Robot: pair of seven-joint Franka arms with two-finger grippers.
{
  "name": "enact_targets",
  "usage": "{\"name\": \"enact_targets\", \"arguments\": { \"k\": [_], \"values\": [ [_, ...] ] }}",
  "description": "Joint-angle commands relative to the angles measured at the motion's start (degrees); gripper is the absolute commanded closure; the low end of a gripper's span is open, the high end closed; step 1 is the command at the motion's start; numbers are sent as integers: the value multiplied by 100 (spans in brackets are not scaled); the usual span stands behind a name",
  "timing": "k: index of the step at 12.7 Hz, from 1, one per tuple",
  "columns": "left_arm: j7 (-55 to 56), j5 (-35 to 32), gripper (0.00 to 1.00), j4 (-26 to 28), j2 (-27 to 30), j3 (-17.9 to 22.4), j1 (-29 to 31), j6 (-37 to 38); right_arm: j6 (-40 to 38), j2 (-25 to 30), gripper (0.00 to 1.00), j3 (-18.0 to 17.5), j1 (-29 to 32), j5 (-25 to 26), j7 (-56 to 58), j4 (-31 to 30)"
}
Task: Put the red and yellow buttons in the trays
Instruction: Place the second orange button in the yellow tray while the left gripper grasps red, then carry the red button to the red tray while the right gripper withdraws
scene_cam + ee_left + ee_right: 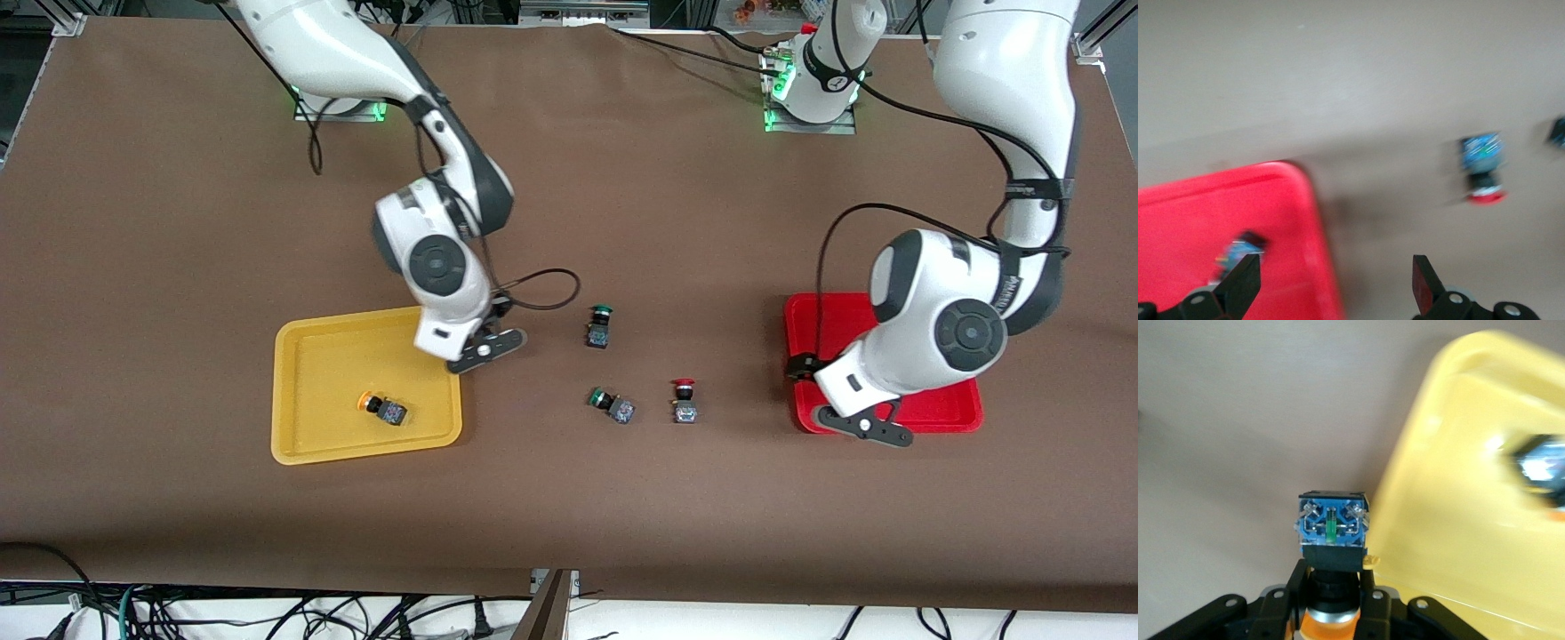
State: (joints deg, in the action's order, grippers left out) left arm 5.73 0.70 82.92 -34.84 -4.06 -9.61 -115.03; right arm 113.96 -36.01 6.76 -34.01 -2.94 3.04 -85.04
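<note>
My right gripper (484,348) (1333,587) is shut on a yellow button (1333,533), cap toward the palm. It hangs over the yellow tray's (307,418) (1458,520) rim, at the side toward the left arm's end. A second yellow button (382,407) (1541,470) lies in that tray. My left gripper (864,425) (1337,283) is open and empty over the red tray's (942,411) (1218,220) rim. One red button (1238,250) lies in the red tray and is hidden by the arm in the front view. Another red button (684,400) (1483,170) stands on the table between the trays.
Two green-capped buttons sit mid-table: one (599,325) farther from the front camera, one (612,404) lying beside the loose red button. A black cable loop (542,289) hangs off the right arm's wrist. Brown table covering (178,222) lies all around.
</note>
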Motion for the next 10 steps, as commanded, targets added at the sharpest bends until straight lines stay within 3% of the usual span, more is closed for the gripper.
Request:
{"name": "enact_targets", "arguments": {
  "k": [1,3,5,7,9,10],
  "values": [
    [1688,115,0,-1099,-951,64,-636,-132,-51,-2,100,421,61,-5,1021,-21],
    [2142,80,0,-1244,-1419,64,-937,-903,606,-143,0,423,271,-127,1120,-380],
    [2126,-234,0,-1130,-1613,99,-1121,-1240,340,75,0,440,316,-451,1032,-426],
    [2195,-482,0,-1007,-1797,99,-1192,-1259,-651,426,0,545,360,-786,962,-94],
    [2143,-1024,0,-709,-1869,108,-1324,-1564,-1549,952,0,668,360,-778,543,188],
    [2012,-1175,37,-490,-1825,82,-1272,-1749,-1805,1277,0,695,351,-700,192,198]
  ]
}}
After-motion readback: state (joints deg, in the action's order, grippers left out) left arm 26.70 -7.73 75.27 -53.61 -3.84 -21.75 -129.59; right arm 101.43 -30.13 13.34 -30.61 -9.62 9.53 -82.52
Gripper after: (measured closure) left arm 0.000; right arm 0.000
